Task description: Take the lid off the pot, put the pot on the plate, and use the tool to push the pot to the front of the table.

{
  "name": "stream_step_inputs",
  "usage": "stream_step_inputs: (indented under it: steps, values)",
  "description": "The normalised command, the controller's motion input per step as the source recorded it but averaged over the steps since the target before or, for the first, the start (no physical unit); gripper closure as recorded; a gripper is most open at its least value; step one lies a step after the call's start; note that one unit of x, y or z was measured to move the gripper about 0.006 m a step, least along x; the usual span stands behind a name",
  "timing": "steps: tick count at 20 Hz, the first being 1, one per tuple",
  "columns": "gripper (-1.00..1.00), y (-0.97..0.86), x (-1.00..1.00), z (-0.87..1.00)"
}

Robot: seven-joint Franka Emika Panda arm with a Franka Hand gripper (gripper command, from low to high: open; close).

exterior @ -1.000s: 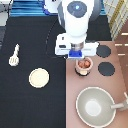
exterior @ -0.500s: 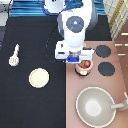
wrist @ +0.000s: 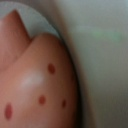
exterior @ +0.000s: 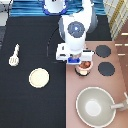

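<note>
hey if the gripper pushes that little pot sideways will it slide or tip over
The pot, directly under the gripper on the brown stove panel, looks squat, so it would probably slide rather than tip. It seems small and light. Its round body may swivel.

The white-and-blue claw (exterior: 80, 59) sits over the pinkish pot (exterior: 84, 67). Its close-up shows pink dotted red. Cream plate (exterior: 39, 77) lies aside on the black surface (exterior: 30, 107).

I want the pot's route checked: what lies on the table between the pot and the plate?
Nothing visible: only bare brown panel, then bare black table, separate the pot from the plate toward the exterior view's left. The gripper sits right over the pot.
</note>
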Motion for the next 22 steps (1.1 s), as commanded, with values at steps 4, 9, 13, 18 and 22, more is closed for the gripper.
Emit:
stream_step_inputs:
  steps: [4,9,13,18,22]
  values:
    - [1.00,0.14,0.31,0.21]
    - [1.00,0.06,0.30,0.30]
    - [1.00,0.03,0.22,0.64]
    - [1.00,-0.38,-0.31,0.99]
    - [1.00,-0.53,-0.60,0.89]
